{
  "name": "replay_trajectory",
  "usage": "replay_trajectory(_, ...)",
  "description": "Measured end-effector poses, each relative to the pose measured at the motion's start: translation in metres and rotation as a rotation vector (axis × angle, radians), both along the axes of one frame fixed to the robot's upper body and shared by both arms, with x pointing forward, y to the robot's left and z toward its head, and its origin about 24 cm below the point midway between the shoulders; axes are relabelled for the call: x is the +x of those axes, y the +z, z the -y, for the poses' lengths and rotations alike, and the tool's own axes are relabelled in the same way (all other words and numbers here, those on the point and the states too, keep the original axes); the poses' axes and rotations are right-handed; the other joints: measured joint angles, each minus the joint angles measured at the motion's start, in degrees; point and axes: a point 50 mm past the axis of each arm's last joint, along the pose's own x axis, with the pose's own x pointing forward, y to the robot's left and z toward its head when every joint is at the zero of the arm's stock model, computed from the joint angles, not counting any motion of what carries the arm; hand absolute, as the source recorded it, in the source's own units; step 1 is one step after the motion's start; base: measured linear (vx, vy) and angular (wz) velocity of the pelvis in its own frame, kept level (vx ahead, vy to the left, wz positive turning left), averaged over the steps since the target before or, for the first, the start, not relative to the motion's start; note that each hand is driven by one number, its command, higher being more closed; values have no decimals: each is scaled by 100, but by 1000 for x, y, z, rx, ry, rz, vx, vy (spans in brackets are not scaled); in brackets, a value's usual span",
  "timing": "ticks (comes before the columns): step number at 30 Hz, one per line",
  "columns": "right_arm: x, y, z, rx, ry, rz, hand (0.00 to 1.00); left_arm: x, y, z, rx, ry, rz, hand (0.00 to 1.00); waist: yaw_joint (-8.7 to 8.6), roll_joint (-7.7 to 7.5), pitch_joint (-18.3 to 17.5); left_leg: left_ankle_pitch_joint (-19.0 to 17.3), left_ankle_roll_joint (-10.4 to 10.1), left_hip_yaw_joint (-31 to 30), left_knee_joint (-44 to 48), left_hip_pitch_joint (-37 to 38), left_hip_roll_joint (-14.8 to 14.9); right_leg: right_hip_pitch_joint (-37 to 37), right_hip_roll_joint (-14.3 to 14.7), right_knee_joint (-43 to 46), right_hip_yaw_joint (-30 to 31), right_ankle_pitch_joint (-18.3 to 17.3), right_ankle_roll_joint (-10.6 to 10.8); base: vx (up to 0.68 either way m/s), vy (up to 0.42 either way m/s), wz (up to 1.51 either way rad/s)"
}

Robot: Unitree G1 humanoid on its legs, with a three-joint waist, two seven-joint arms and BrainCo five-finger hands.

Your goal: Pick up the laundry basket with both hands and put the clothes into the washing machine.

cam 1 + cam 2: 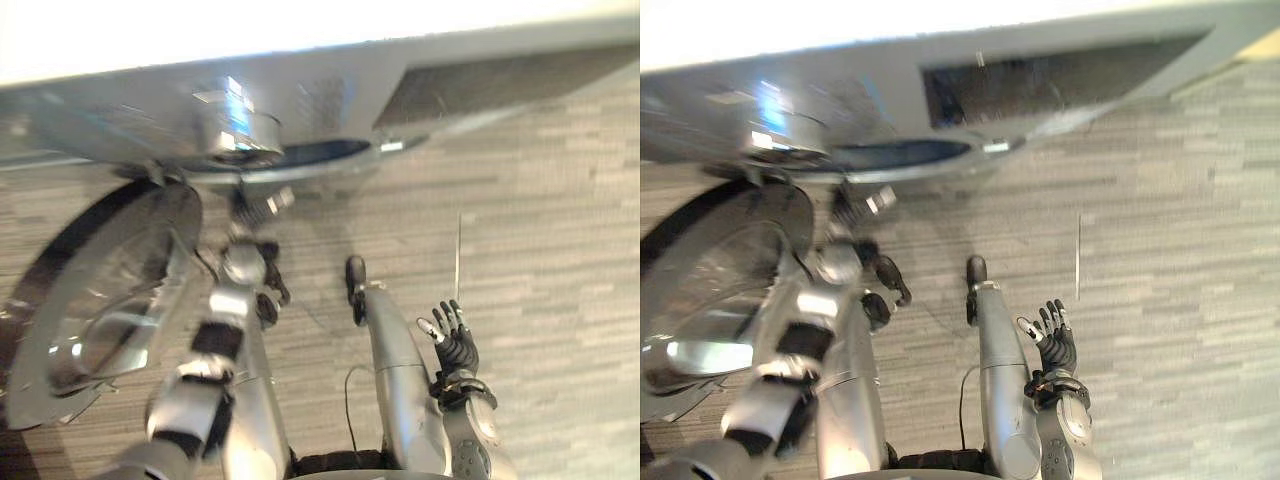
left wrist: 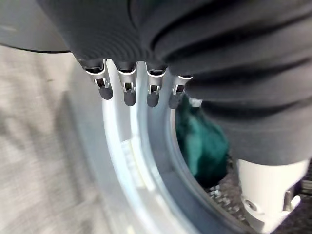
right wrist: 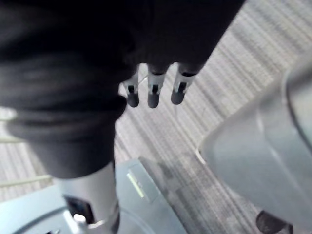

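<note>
We see the left hand held loose at the mouth of the washing machine, its fingers straight and side by side, the thumb apart from them, nothing in its grasp. Just past the fingertips runs the pale round rim of the drum opening, and inside it lies a dark green cloth, bunched against the inner wall. The round door stands swung open to the left of the opening, beside our left arm. The right hand hangs low at our right side, well apart from the machine, fingers relaxed and spread a little, empty, over the grey striped floor.
</note>
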Motion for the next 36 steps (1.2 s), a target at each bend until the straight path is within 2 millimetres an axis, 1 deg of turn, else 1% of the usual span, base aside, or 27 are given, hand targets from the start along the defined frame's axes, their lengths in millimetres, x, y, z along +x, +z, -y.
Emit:
replay_trajectory(1,-3,-8,2,-1,-5,-44,0,-14,-14,-5,-15,40,-67,0,20,9,-148,58,-16,0,-200,184,-58,171,-31,-150,-40,19,1,262,-19,30)
replay_trajectory(2,-12,-25,4,9,-19,-134,0,-42,-38,-16,-32,113,-190,0,53,16,-352,212,-40,-8,-629,641,-184,601,-88,-422,-109,45,10,248,-21,37)
replay_trajectory(3,-25,-40,7,19,-30,-228,0,-62,-51,-27,-55,177,-263,0,81,86,-623,361,-84,-70,-1012,1007,-278,991,-131,-717,-254,96,-3,230,-26,39)
replay_trajectory(4,-33,-48,9,23,-35,-280,0,-72,-58,-30,-64,199,-303,0,88,119,-782,409,-128,-86,-1181,1166,-305,1161,-138,-846,-305,109,-5,204,-37,37)
replay_trajectory(6,-58,-70,12,45,-41,-431,0,-115,-78,-47,-92,291,-450,0,92,234,-1205,503,-196,-173,-1568,1813,-378,1903,-159,-1240,-513,109,-5,185,-45,31)
replay_trajectory(8,-72,-78,17,53,-73,-501,0,-135,-85,-52,-110,339,-513,0,95,317,-1352,503,-196,-249,-1393,1997,-356,2353,-150,-1467,-675,104,-5,93,-47,38)
replay_trajectory(9,-78,-82,21,68,-102,-525,0,-137,-85,-53,-127,360,-512,0,107,337,-1356,500,-192,-281,-864,1879,-285,2567,-143,-1605,-772,79,-31,13,-54,42)
replay_trajectory(11,-88,-86,24,90,-132,-560,0,-133,-83,-56,-126,373,-489,0,258,336,-1355,499,-188,-399,104,1636,-94,2875,-68,-1653,-854,33,-104,-69,-63,19)
replay_trajectory(13,-93,-89,24,103,-147,-578,0,-132,-82,-57,-121,372,-478,0,234,320,-1374,415,-128,-542,865,1457,27,3103,41,-1670,-898,-1,-130,-65,-37,-1)
replay_trajectory(14,-95,-90,27,105,-161,-589,0,-132,-83,-51,-135,366,-483,0,242,412,-1492,272,-147,-804,1071,1362,16,3114,141,-1701,-862,23,-138,-26,27,-15)
replay_trajectory(16,-93,-90,28,114,-174,-585,0,-131,-84,-43,-154,359,-483,0,219,497,-1554,-83,-178,-1278,788,1522,-73,3078,269,-1745,-736,80,-122,26,90,-38)
replay_trajectory(18,-88,-91,21,132,-162,-584,0,-130,-84,-41,-152,348,-482,0,213,519,-1621,-447,-306,-1802,120,1858,-194,2941,373,-1743,-495,142,-72,33,127,-69)
replay_trajectory(19,-84,-92,17,141,-152,-584,0,-129,-85,-36,-160,333,-489,0,218,453,-1731,-579,-432,-1834,-323,2010,-218,2780,411,-1755,-240,224,-7,55,135,-81)
replay_trajectory(23,-78,-92,4,167,-128,-574,0,-132,-86,-39,-101,269,-526,0,235,230,-1919,-539,-369,-920,-724,2419,-169,2814,360,-2299,585,696,175,45,140,-106)
replay_trajectory(24,-78,-92,3,167,-125,-573,0,-131,-86,-38,-85,240,-530,0,229,226,-1919,-536,-350,-761,-805,2515,-172,2779,342,-2302,699,740,211,-6,118,-134)
replay_trajectory(25,-76,-92,4,161,-117,-567,0,-129,-86,-34,-74,193,-535,0,219,242,-1897,-551,-307,-410,-956,2671,-145,2642,328,-2198,795,826,307,-72,85,-138)
replay_trajectory(26,-71,-90,5,155,-108,-553,0,-127,-86,-33,-63,158,-531,0,232,342,-1869,-568,-255,-27,-991,2744,22,2359,368,-2037,593,977,520,-121,84,-143)
replay_trajectory(27,-68,-89,5,153,-103,-545,0,-127,-86,-33,-59,155,-531,0,231,441,-1841,-575,-236,162,-994,2771,105,2227,350,-1937,357,1023,589,-113,61,-181)
replay_trajectory(28,-62,-87,4,137,-78,-532,0,-126,-85,-35,-37,134,-530,0,241,401,-1878,-531,-232,650,-1121,2934,201,1788,10,-1137,-700,939,456,-74,28,-169)
replay_trajectory(29,-61,-87,6,122,-71,-533,0,-126,-85,-34,-20,103,-535,0,222,437,-1850,-522,-250,895,-1186,3082,204,1579,-396,-511,-1305,791,213,-35,-24,-173)
replay_trajectory(30,-62,-86,10,101,-67,-535,0,-125,-86,-33,-11,80,-541,0,186,439,-1846,-519,-273,1019,-1224,3234,224,1503,-698,-115,-1416,694,60,-13,-63,-96)
replay_trajectory(31,-64,-86,12,95,-70,-541,0,-124,-86,-33,-12,78,-539,0,185,436,-1844,-497,-311,1029,-1272,3321,229,1502,-807,-31,-1347,676,54,38,-226,-46)
replay_trajectory(32,-76,-91,17,94,-81,-581,0,-122,-86,-35,-7,69,-538,0,107,405,-1836,-439,-412,1015,-1329,3450,264,1595,-1023,-84,-1074,674,82,78,-340,2)
replay_trajectory(33,-82,-95,15,110,-85,-611,0,-124,-86,-41,19,53,-545,0,18,299,-1822,-391,-518,901,-1358,3509,234,1728,-1194,-389,-829,834,116,73,-311,21)
replay_trajectory(34,-88,-97,13,123,-90,-634,0,-124,-85,-47,36,52,-544,0,-13,209,-1821,-377,-643,813,-1360,3532,178,1808,-1260,-591,-643,887,308,86,-311,27)
replay_trajectory(35,-97,-101,9,153,-105,-668,0,-127,-86,-50,41,55,-557,0,-74,99,-1855,-362,-770,610,-1420,3549,112,1996,-1135,-851,-555,609,552,95,-372,-33)
replay_trajectory(36,-91,-101,16,144,-111,-671,0,-135,-91,-45,13,52,-591,0,27,343,-1802,-327,-847,223,-1661,3575,202,2028,-868,-1152,-437,441,557,95,-426,-51)
